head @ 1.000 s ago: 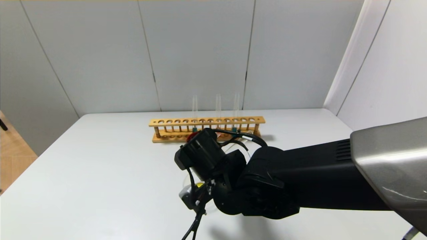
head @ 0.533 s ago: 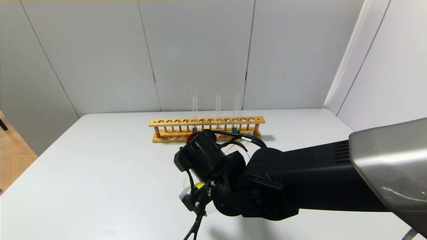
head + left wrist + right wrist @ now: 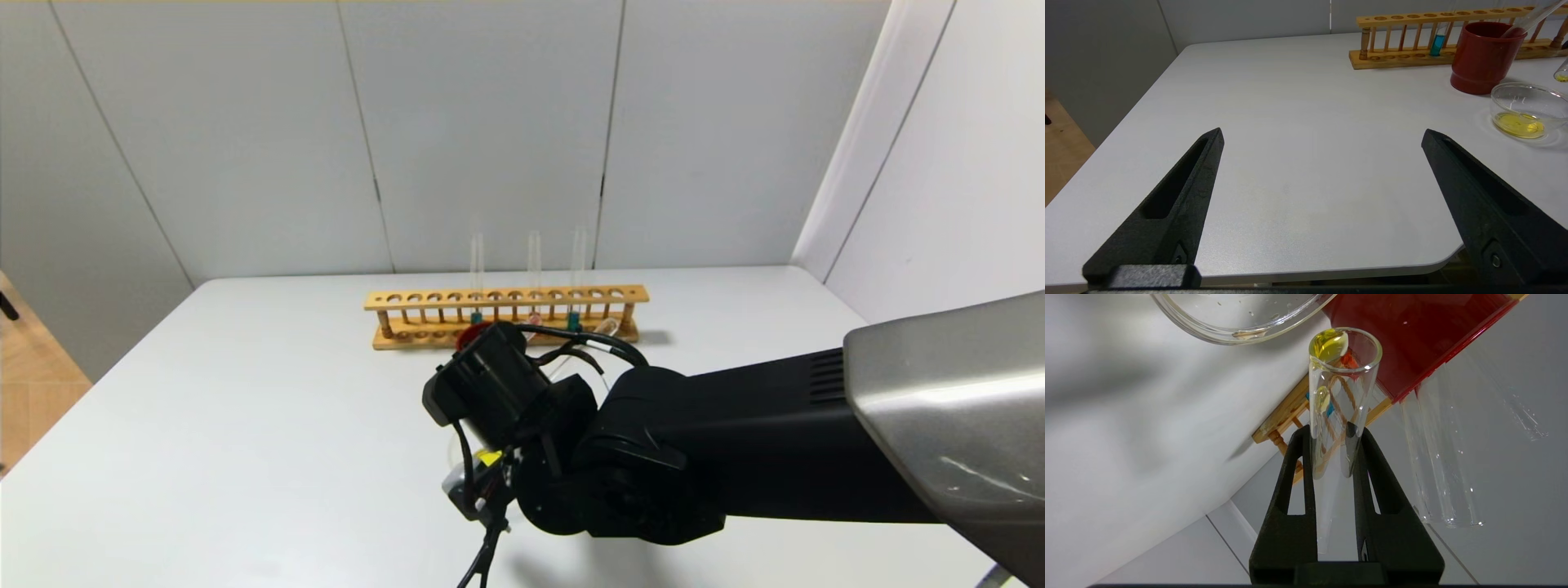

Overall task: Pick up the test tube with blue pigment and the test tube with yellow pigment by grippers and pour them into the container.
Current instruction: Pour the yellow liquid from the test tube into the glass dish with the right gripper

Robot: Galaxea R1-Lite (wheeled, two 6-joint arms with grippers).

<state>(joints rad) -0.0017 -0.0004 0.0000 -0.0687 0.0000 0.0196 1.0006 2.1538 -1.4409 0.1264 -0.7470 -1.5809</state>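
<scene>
- Taking the glass dish as the landmark and going left to right: well off to its left, the left gripper hangs over bare table with its fingers spread wide, nothing between them. Looks parked.
- Behind the dish and a bit left, the blue tube stands in the wooden rack, not picked yet.
- Just behind the dish sits the red cup, with an empty tube leaning in it.
- The dish already holds a yellow puddle.
- Right beside the dish, the right gripper has its fingers clamped narrow on the yellow tube, tipped mouth-down, with a yellow blob at the lip and one droplet clinging further up the wall.
- My take on doing the pour well: keep the squeeze steady, get the lip over the dish and not the table, and give those last drops time to run out before lifting away. Don't bump the red cup.
</scene>
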